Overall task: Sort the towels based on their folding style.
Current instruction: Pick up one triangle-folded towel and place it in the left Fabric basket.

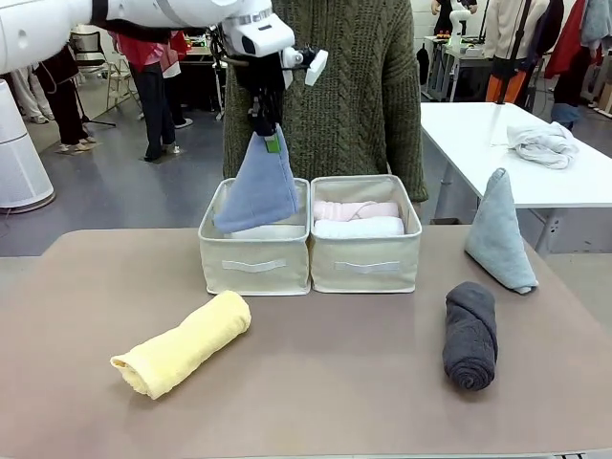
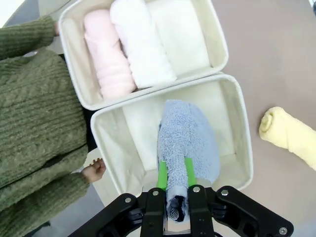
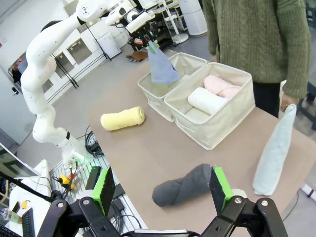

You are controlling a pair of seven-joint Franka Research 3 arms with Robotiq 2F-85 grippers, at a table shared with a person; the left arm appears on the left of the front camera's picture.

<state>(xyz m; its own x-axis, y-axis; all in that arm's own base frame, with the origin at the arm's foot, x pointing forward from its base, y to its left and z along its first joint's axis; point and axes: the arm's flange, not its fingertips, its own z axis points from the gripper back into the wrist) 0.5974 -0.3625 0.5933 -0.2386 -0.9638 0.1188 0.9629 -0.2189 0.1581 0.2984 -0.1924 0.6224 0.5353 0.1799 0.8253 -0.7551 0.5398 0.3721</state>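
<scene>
Pinching lavender-blue cone towel (image 1: 258,186), left claw (image 1: 271,137) above cream box (image 1: 251,270).

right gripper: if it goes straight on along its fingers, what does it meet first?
Probably one of the cream boxes, standing straight ahead of the open right gripper; depth is hard to judge.

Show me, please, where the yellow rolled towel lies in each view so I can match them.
Front view: yellow towel, near left on the table.
Left wrist view: right edge, partly cut off.
Right wrist view: left of centre.
Shared landmark: the cream box holding the pink towel and white towel.
</scene>
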